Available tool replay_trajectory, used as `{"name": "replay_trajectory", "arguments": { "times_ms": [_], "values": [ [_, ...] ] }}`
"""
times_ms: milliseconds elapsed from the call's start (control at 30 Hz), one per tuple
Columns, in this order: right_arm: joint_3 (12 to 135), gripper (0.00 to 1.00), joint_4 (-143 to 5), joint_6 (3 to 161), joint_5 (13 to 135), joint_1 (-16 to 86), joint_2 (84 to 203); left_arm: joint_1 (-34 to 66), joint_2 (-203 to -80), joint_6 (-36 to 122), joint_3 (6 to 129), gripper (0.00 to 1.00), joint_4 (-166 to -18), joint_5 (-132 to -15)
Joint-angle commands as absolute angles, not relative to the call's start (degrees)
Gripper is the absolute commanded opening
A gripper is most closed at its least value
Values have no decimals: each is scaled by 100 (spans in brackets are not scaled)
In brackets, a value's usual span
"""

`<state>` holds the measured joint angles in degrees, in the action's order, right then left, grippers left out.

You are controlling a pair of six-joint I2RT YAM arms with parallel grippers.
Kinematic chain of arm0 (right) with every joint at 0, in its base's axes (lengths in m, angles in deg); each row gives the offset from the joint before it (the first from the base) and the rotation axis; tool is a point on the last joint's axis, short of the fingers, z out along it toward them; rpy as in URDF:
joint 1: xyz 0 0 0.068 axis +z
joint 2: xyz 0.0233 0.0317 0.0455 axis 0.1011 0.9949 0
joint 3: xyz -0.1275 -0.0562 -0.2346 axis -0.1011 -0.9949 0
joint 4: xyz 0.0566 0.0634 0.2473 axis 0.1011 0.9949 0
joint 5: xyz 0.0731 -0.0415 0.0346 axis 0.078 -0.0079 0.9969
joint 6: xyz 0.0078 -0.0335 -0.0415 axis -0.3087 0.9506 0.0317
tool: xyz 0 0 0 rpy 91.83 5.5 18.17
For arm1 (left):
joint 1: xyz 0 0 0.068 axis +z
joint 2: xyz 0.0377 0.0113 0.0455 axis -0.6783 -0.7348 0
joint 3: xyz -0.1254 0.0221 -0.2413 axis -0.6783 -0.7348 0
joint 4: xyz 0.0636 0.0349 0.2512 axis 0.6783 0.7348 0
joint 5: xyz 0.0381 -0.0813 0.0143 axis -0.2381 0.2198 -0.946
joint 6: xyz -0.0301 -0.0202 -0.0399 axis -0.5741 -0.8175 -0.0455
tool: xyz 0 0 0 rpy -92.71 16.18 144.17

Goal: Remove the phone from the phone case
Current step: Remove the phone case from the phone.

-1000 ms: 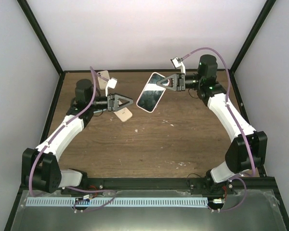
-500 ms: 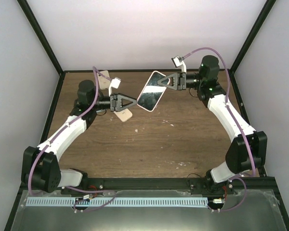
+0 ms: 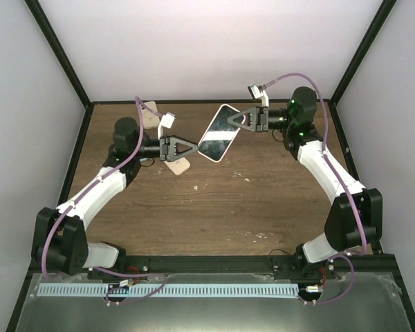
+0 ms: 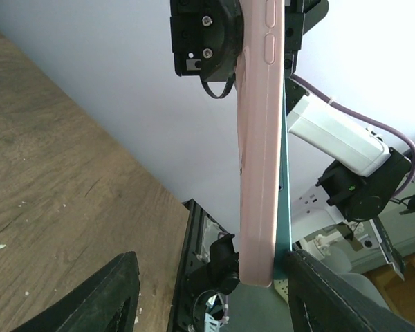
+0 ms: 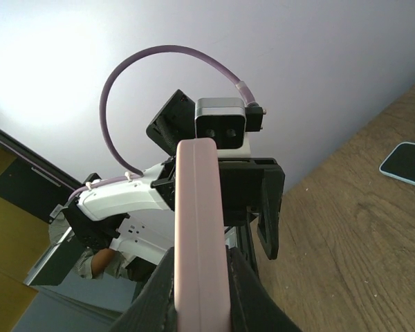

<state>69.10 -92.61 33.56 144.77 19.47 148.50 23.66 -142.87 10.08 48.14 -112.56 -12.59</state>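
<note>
The phone in its pink case is held in the air, tilted, over the back of the table. My right gripper is shut on its upper part; in the right wrist view the case's pink edge runs between my right gripper's fingers. My left gripper is open, its jaws spanning the phone's lower end. In the left wrist view the case stands edge-on between the spread fingers of my left gripper, with the screen side close to the right finger.
Two pale pink flat items lie on the wooden table, one at the back left, one below the left gripper. A dark-screened, light-rimmed phone lies on the table in the right wrist view. Black frame posts edge the table.
My left gripper has moved right, from beside the phone to around its lower end, still open. The right gripper has kept hold of the phone.
</note>
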Motion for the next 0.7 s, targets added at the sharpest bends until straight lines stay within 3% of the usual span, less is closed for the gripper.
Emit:
{"name": "replay_trajectory", "arguments": {
  "times_ms": [0, 233, 667],
  "values": [
    [7054, 1, -9954, 2911, 14373, 2009, 14584, 2348, -14423, 517, 4637, 60, -11955, -1307],
    [7113, 1, -9893, 3013, 14212, 1933, 14647, 2609, -14402, -394, 4443, 62, -12917, -1302],
    [7011, 1, -10201, 2744, 13948, 1941, 14828, 2504, -14418, -618, 4339, 63, -13134, -1447]
  ]
}}
